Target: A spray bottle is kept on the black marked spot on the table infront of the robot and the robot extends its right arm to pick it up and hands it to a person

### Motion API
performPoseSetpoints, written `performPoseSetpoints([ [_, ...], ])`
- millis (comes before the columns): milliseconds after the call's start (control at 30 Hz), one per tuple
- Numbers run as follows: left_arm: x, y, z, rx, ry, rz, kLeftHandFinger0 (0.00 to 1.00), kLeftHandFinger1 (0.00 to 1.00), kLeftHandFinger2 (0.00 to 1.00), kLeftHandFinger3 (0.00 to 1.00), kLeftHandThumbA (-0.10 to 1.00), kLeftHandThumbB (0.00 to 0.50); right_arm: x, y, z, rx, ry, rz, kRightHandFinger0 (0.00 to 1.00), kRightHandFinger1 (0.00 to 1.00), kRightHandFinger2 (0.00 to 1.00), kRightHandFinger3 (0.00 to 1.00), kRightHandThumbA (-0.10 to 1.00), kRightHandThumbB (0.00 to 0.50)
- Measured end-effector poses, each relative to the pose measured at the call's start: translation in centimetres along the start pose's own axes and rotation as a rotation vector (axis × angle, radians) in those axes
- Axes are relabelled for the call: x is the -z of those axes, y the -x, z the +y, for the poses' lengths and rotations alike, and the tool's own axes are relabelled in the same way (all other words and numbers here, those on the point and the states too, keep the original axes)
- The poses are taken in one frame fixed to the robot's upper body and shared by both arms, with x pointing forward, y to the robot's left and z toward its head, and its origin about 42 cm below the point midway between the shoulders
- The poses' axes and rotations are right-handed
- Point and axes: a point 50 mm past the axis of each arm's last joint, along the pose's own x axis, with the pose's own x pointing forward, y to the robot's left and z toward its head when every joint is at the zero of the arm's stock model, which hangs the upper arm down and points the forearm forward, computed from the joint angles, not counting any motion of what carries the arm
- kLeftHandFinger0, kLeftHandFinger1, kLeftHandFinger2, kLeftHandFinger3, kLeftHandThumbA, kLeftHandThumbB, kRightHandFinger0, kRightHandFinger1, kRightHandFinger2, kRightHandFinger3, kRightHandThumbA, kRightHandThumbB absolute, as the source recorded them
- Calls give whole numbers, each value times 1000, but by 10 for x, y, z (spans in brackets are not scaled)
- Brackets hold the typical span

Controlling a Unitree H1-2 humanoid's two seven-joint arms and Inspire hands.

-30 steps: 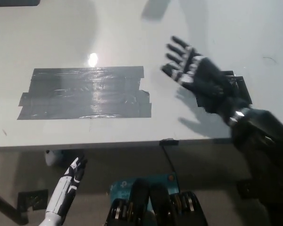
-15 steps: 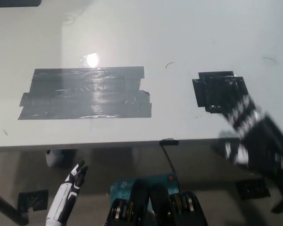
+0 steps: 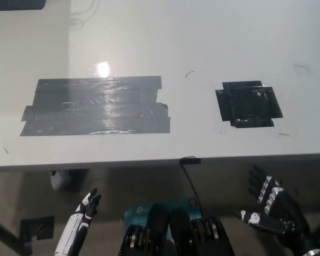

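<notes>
No spray bottle shows in the head view. The black marked spot (image 3: 249,104), a square of black tape on the white table (image 3: 202,42), is bare. My black right hand (image 3: 271,208) hangs below the table's front edge at the lower right, open with fingers spread and holding nothing. My white left hand (image 3: 84,210) rests low at the lower left, below the table edge, its fingers apart and empty.
A large grey tape patch (image 3: 96,105) lies on the table's left half. A dark object (image 3: 16,3) sits at the far left corner. A small black clip with a cable (image 3: 190,161) hangs at the front edge.
My right arm has drawn back from above the black spot, over the table's front edge and down below it. The black spot is now fully uncovered. My left hand barely moved.
</notes>
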Motion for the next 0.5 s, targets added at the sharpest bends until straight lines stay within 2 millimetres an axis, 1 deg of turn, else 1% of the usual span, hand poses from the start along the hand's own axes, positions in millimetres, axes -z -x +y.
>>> performPoseSetpoints([
  [33,-1,0,-2,-1,6,-5,1000,1000,1000,1000,1000,318,9,-1,-2,15,10,11,1000,1000,1000,1000,961,225],
  [133,-1,-1,-3,-1,11,-9,1000,1000,1000,1000,1000,314,17,-3,-5,30,29,14,1000,1000,1000,1000,970,265],
  [233,-3,-2,-5,-3,18,-20,1000,1000,1000,1000,1000,312,26,-5,-6,47,54,14,1000,1000,1000,1000,965,250],
  [333,-5,-4,-5,-5,21,-30,1000,1000,1000,1000,1000,314,28,-7,-6,53,75,-5,1000,1000,1000,1000,966,229],
  [367,-6,-6,-4,-6,22,-41,1000,1000,1000,1000,1000,322,27,-8,-6,56,96,-23,1000,1000,1000,1000,963,225],
  [433,-8,-7,-4,-8,22,-50,1000,1000,1000,1000,1000,333,26,-9,-6,57,119,-45,1000,1000,1000,1000,950,234],
  [500,-8,-8,-4,-9,22,-54,1000,1000,1000,1000,1000,332,27,-10,-6,57,133,-55,1000,1000,1000,1000,955,241],
])
